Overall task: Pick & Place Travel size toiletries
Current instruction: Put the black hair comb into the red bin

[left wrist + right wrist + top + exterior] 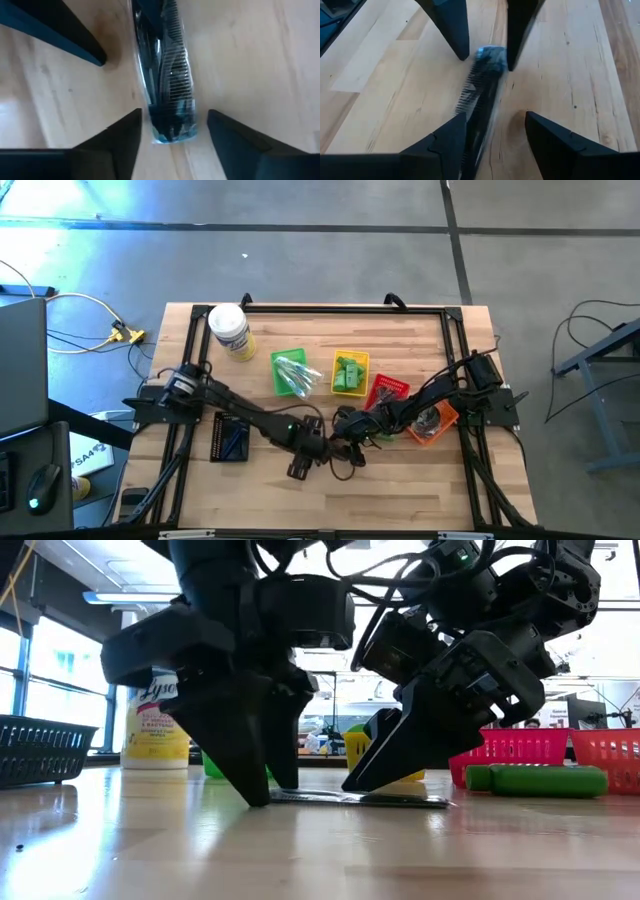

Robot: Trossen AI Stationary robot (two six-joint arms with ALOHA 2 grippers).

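Observation:
A clear slim packet with a black comb inside (pixel 170 85) lies flat on the wood table (pixel 300 850) between my two grippers. My left gripper (pixel 175 114) points down at it, open, one finger on each side of the packet's end (pixel 489 54). My right gripper (pixel 495 116) comes in slanting from the table's right. It is open over the packet's other stretch (pixel 479 107), which runs close beside one of its fingers. In the low view the left gripper (pixel 262 790) has its tips at the tabletop and the right gripper (pixel 358 783) has its tip by the packet (pixel 390 800). My left gripper straddles the packet's end (pixel 172 132) from above; whether either finger touches it, I cannot tell. My right gripper has one finger (pixel 451 137) right against the packet's side where it lies on the table; whether it touches, I cannot tell.
On the far half of the table stand a green basket (pixel 290 372) with clear packets, a yellow basket (pixel 350 373) with green bottles, a red basket (pixel 388 390), an orange basket (pixel 437 423) and a white jar (pixel 230 332). A black basket (pixel 229 438) sits left. A green bottle (pixel 545 780) lies right.

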